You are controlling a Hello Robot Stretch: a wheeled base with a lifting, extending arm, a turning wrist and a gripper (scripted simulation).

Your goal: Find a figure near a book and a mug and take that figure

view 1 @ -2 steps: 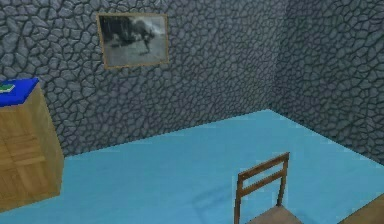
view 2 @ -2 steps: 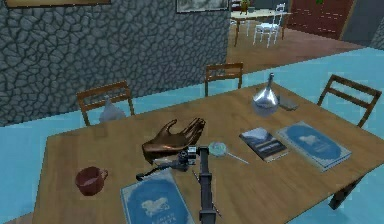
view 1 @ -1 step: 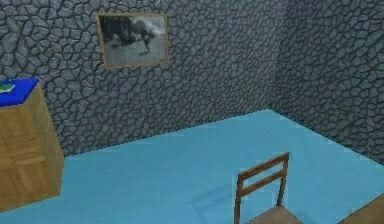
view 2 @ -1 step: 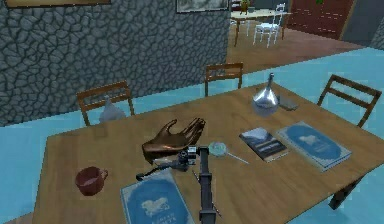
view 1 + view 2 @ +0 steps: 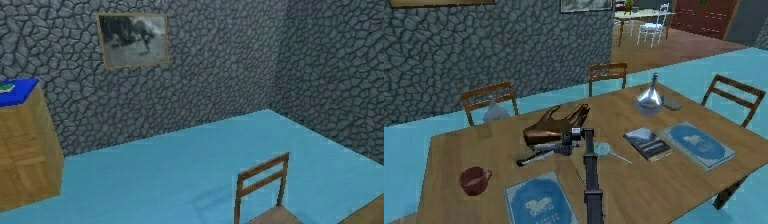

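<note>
In the forward view, a dark stone-patterned wall (image 5: 220,60) carries one framed picture (image 5: 132,40). One wooden cabinet (image 5: 25,150) stands at the view's left edge with a blue item (image 5: 15,88) on its top; what that item is cannot be told. The floor (image 5: 150,170) is light blue. One wooden chair (image 5: 264,188) shows at the bottom, right of the middle, its seat turned toward the camera.

In the arm side view, one long wooden table (image 5: 684,185) takes up most of the lower part. Three wooden chairs (image 5: 489,100) stand along its far side, at the left, in the middle and at the right. On the tabletop stands one glossy brown figure (image 5: 556,125), near the middle. One dark red mug (image 5: 474,180) sits toward the view's left, well apart from the figure. One dark book (image 5: 647,143) lies to the figure's right. Two flat blue rectangles (image 5: 699,143) with pale markings lie on the table, one beside the book and one near the bottom edge. One glass flask (image 5: 651,95) stands near the far edge. The arm (image 5: 592,190) rises from the bottom edge, and the gripper (image 5: 529,160) lies just in front of the figure; whether it holds anything cannot be told, nor whether it touches the figure
</note>
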